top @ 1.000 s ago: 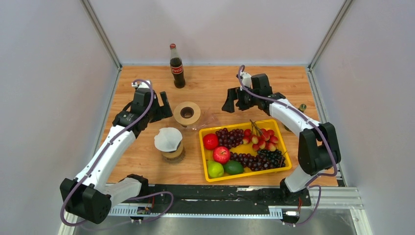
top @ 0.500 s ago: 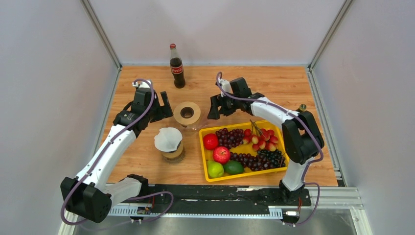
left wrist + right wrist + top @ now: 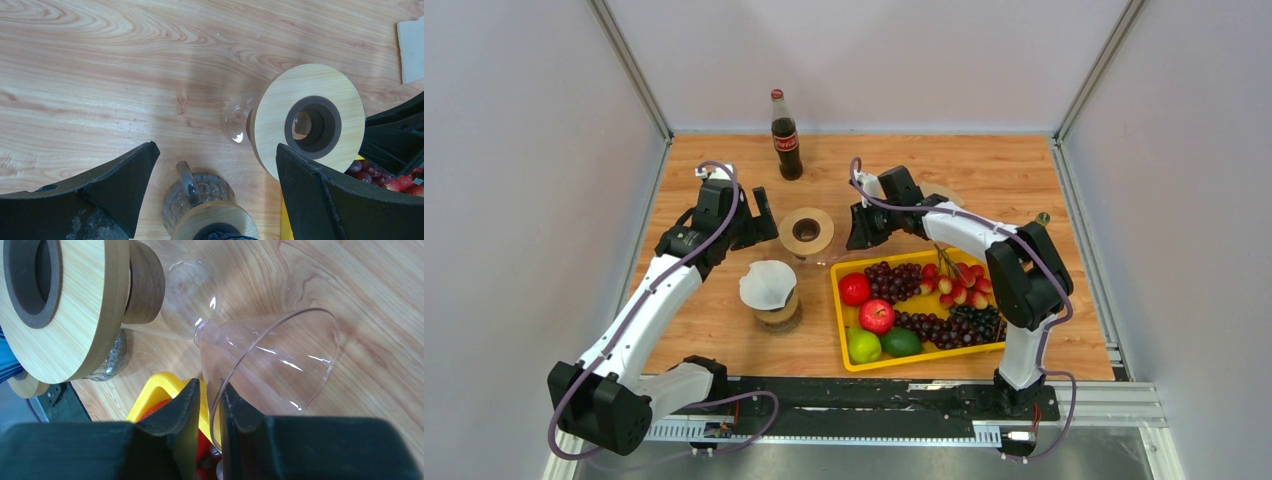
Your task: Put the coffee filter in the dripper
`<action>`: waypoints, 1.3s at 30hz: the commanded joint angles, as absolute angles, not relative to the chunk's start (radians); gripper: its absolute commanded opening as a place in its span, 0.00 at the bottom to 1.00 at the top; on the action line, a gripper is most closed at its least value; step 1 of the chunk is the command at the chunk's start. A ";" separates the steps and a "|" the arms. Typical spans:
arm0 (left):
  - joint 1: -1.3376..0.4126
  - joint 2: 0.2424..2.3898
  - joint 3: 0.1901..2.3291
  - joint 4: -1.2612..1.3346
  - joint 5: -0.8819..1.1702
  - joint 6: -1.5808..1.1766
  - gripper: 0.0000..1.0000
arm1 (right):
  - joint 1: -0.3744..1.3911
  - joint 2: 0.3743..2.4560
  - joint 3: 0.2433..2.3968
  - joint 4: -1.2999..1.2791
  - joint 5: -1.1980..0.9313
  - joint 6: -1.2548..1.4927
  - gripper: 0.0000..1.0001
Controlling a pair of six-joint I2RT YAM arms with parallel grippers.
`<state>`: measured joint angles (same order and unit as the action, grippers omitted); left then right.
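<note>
Robot lab cell: plain grey panel walls (image 3: 514, 150), alu posts (image 3: 629, 68), wood bench (image 3: 1014, 165) w/ 2 bolted arms (image 3: 646, 310)

**A:** so what's on the left wrist cam rn?

**B:** left pincer (image 3: 215, 150) is spread wide, one black finger (image 3: 90, 200) in each bottom corner. The dripper (image 3: 270, 117) is standing upright on the wood counter (image 3: 100, 60). Its pale wooden ring with the dark hole faces the lens, and a clear glass bulb (image 3: 235, 122) sticks out to its left.

**A:** anything between the fingers?

**B:** yeah, a ribbed glass mug (image 3: 197, 192) with a handle and a wooden collar (image 3: 215, 225) on top, bottom centre. Far right there's some black hardware (image 3: 395, 135), red fruit (image 3: 395, 182) and a sliver of yellow tray (image 3: 285, 220). Pale sheet corner (image 3: 412, 50) top right.
</note>
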<state>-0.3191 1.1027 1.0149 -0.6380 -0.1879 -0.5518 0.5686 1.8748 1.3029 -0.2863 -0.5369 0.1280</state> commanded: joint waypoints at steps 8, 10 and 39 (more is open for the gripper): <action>-0.315 1.081 1.046 -0.623 -0.174 -0.540 1.00 | 0.573 1.793 1.315 -0.246 -0.532 0.011 0.00; -0.315 1.080 1.049 -0.623 -0.171 -0.541 1.00 | 0.573 1.758 1.307 -0.253 -0.506 -0.054 0.00; -0.315 0.976 1.012 -0.654 -0.199 -0.547 1.00 | 0.876 1.566 1.492 -0.385 -0.228 -0.765 0.03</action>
<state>-0.3191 1.0039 1.0142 -0.6437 -0.1715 -0.5522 0.8593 1.5322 1.4113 -0.3908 -0.2146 -0.6994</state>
